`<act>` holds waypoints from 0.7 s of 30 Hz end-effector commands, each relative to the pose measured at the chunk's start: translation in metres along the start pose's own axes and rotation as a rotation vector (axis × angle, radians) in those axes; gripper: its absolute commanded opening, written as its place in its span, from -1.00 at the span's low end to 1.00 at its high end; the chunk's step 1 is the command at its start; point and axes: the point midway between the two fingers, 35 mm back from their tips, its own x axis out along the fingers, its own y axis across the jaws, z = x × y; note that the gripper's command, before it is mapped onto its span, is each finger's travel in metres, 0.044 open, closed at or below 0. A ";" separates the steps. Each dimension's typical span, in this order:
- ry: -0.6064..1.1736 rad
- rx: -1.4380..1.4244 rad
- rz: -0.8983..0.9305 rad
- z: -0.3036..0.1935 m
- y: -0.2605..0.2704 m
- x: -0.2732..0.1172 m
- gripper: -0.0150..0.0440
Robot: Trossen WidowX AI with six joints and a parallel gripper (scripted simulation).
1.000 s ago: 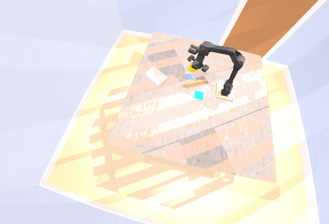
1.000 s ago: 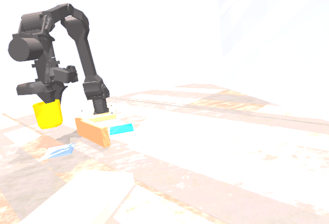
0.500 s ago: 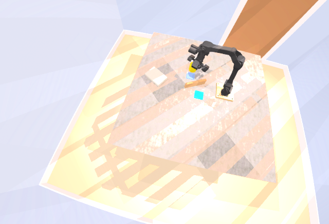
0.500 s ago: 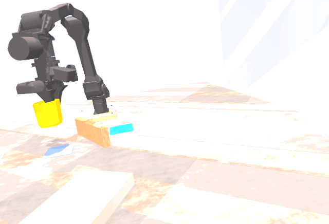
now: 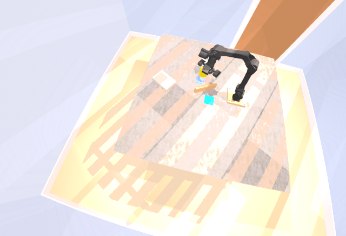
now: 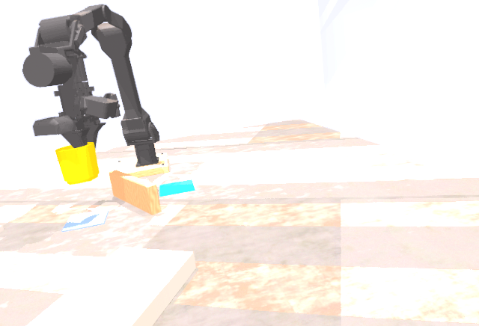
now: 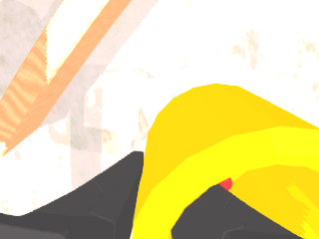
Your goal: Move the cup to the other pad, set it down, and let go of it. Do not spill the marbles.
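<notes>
The yellow cup (image 5: 202, 73) (image 6: 78, 166) (image 7: 199, 115) hangs in the air above and behind the pale blue pad (image 5: 200, 79) (image 6: 87, 222), leaning slightly in the exterior view. My gripper (image 6: 85, 143) (image 7: 156, 164) is shut on the cup's wall, with one finger inside the cup and one outside. A red marble (image 7: 225, 184) shows inside the cup; the rest of the inside is hidden. The cyan pad (image 5: 208, 99) (image 6: 177, 188) lies on the other side of the wooden barrier, with nothing on it.
The wooden barrier (image 5: 205, 87) (image 6: 135, 194) (image 7: 25, 80) stands on edge between the two pads. A white slab (image 5: 164, 80) (image 6: 116, 272) lies on the side of the pale blue pad away from the arm's base. The arm's base stands on a light wooden plate (image 5: 235, 104).
</notes>
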 end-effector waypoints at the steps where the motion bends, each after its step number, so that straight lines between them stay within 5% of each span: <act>1: 0.000 0.003 -0.003 0.006 0.010 -0.001 -0.49; 21: -0.003 0.002 0.001 0.034 0.053 -0.001 -0.49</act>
